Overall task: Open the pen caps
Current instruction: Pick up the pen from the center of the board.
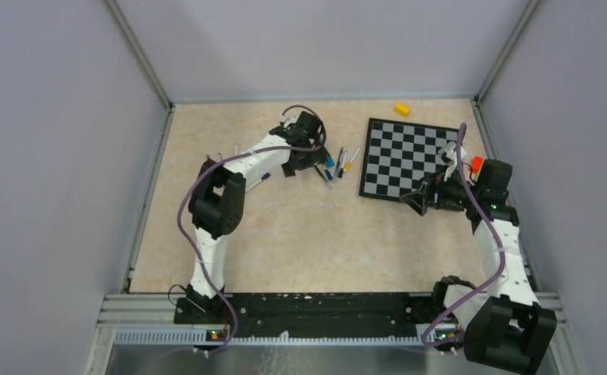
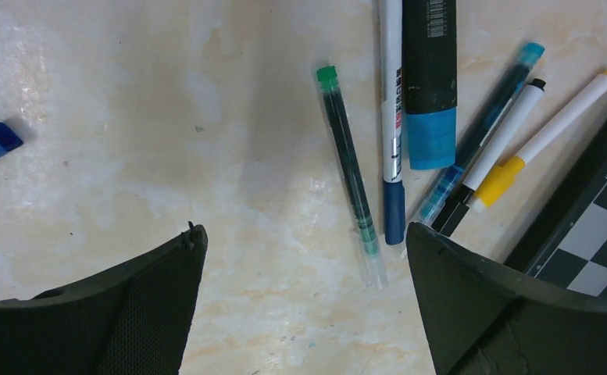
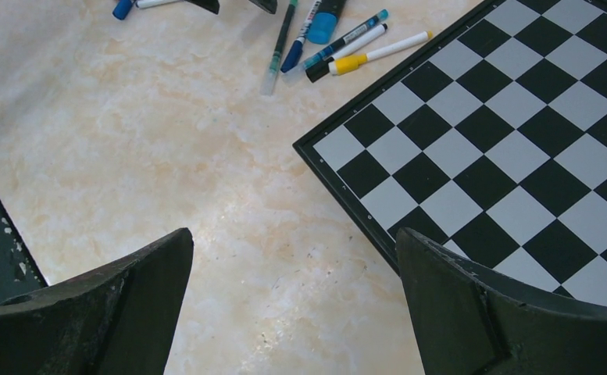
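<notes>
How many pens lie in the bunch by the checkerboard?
6, left to right: green pen, navy-capped pen, fat blue-capped marker, teal pen, black-capped pen, yellow-capped pen. Others may be hidden.

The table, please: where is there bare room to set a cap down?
Bare tabletop lies between the left arm and the chessboard, from the pens down to the near rail. Crowded where the pens cluster by the chessboard's left edge.

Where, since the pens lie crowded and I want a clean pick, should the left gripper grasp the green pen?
Probably best: grip the green pen on its barrel near the green end, from straight above, fingers closing across it. It lies flat with bare table on one side, and the gap to the white pen is widest there.
</notes>
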You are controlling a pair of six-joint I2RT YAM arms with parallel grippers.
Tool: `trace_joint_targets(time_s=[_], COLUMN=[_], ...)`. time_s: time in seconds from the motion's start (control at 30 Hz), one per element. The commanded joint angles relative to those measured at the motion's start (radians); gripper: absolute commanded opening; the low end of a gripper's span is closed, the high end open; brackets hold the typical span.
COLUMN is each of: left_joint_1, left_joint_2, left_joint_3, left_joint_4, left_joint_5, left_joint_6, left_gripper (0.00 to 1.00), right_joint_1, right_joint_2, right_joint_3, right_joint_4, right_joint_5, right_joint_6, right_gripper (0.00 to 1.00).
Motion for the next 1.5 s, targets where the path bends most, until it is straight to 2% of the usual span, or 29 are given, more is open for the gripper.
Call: trace_joint_targets(time_s=[0.0,0.13,0.3,0.63,1.03,1.17,1.27,1.47], left_joint_1=[-0.018,-0.031,-0.037,-0.049,-0.055,-0.055,-0.055,-0.056], left_joint_2=[0.068,0.119,0.179,0.251,0.314,0.317,0.306,0.237], left_joint_3=[0.133,0.208,0.282,0.358,0.403,0.398,0.38,0.264], left_joint_4=[-0.162,-0.167,-0.185,-0.198,-0.238,-0.251,-0.261,-0.249], left_joint_5=[-0.084,-0.074,-0.07,-0.083,-0.063,-0.065,-0.079,-0.135], left_joint_6=[-0.114,-0.116,-0.1,-0.035,0.0,0.018,0.036,0.089], left_gripper=[0.99,0.93,0.8,0.45,0.42,0.35,0.35,0.26], right_joint_1=[0.022,0.044,0.06,0.064,0.066,0.067,0.069,0.073], right_joint_2=[0.006,0.009,0.009,0.002,-0.005,-0.01,-0.013,-0.018], right_joint_3=[0.031,0.031,0.031,0.034,0.034,0.036,0.037,0.039], right_joint_4=[0.019,0.01,0.006,-0.001,-0.004,-0.006,-0.008,-0.011], right_joint_5=[0.026,0.042,0.052,0.062,0.064,0.064,0.064,0.064], right_joint_6=[-0.032,-0.047,-0.057,-0.064,-0.068,-0.067,-0.068,-0.069], right_gripper=[0.99,0.99,0.99,0.99,0.99,0.99,0.99,0.99])
